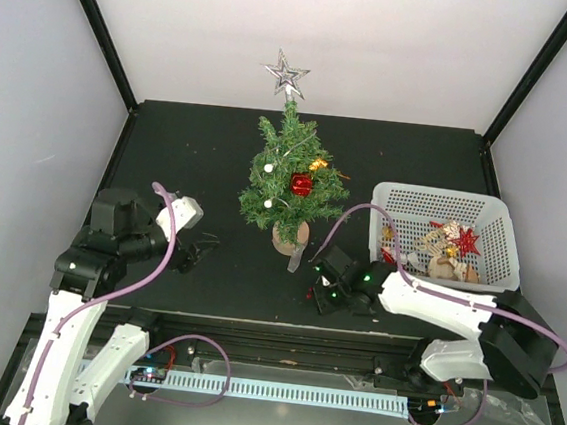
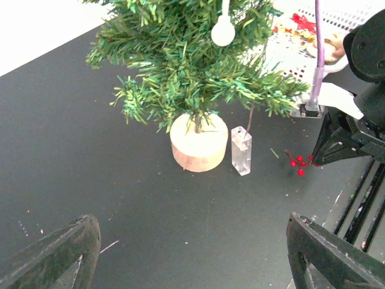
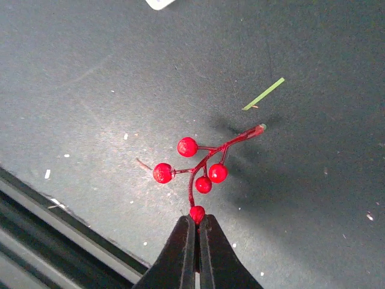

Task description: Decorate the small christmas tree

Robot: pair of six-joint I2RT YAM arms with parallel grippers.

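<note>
Black table (image 1: 188, 163), small christmas tree (image 1: 292, 178), berry sprig (image 3: 218, 173) in right gripper (image 3: 196, 223)

The tabletop (image 3: 90, 72) was matt black, faintly scuffed and flecked with pale specks. The small christmas tree (image 2: 192, 72) had bristly green plastic-looking needles and a smooth, pale bare-wood base (image 2: 195, 147). The clear block (image 2: 241, 150) looked like glossy plastic. The berry sprig (image 3: 201, 168) was shiny red; my right tool (image 3: 195, 224) was matt black. The basket (image 1: 435, 202) was white perforated plastic.

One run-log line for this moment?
right tool: shut on red berry sprig | left tool: open, empty | small christmas tree: upright, partly decorated
</note>
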